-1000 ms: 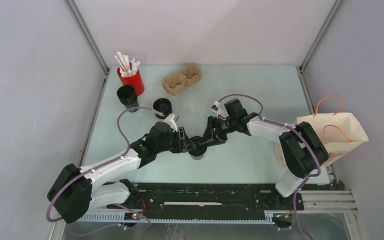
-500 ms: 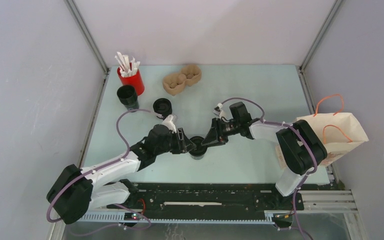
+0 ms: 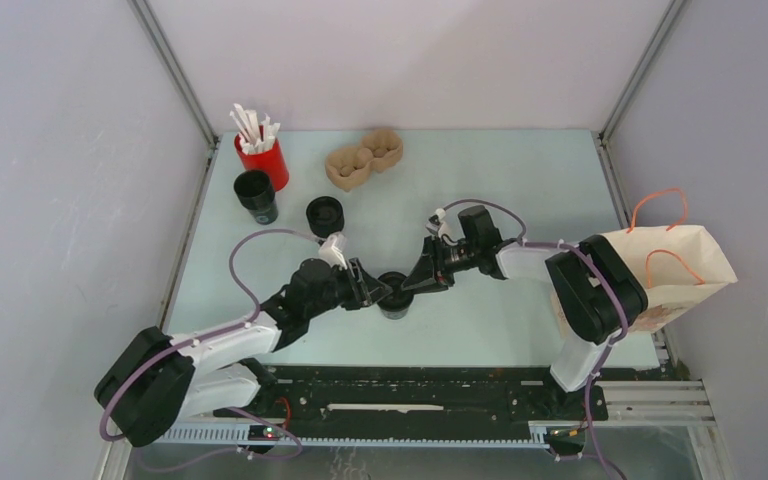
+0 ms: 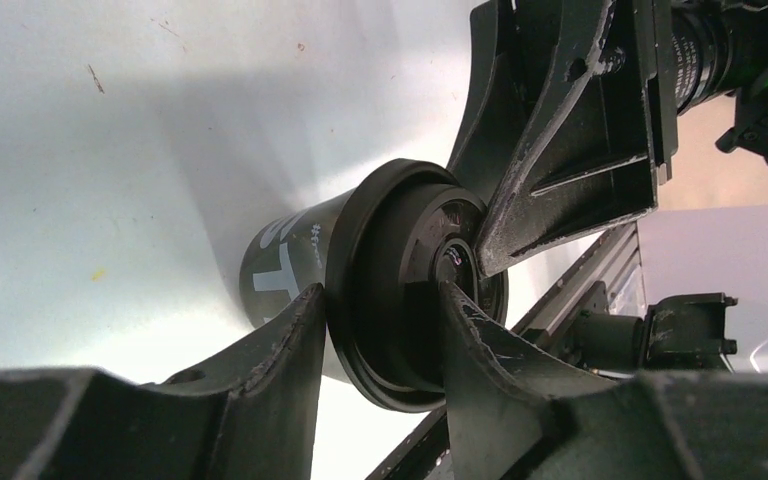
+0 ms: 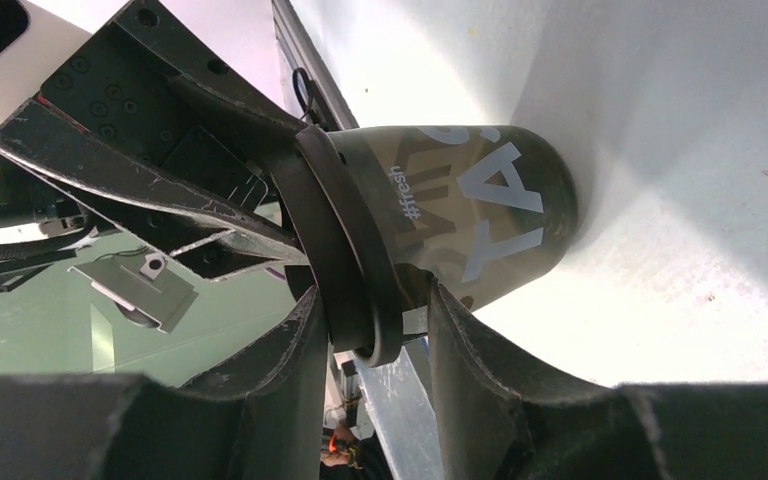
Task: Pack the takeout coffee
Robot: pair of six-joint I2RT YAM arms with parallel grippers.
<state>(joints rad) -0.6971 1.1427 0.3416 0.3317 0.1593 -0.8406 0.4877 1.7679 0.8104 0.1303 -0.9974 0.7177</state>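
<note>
Now the right pincer [image 3: 412, 284] has slid in closer, nipping the takeout coffee [image 3: 394, 297] by its lid rim; opposite it, the left pincer [image 3: 377, 293] pinches the same rim. Looks like both are working on the lid.

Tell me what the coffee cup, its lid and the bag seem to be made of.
The coffee cup is likely coated paper: dark, with a slight sheen and white print. The lid is probably moulded plastic: matte black with a stepped rim. The bag looks like cream paper: matte, with creases and folds.
</note>
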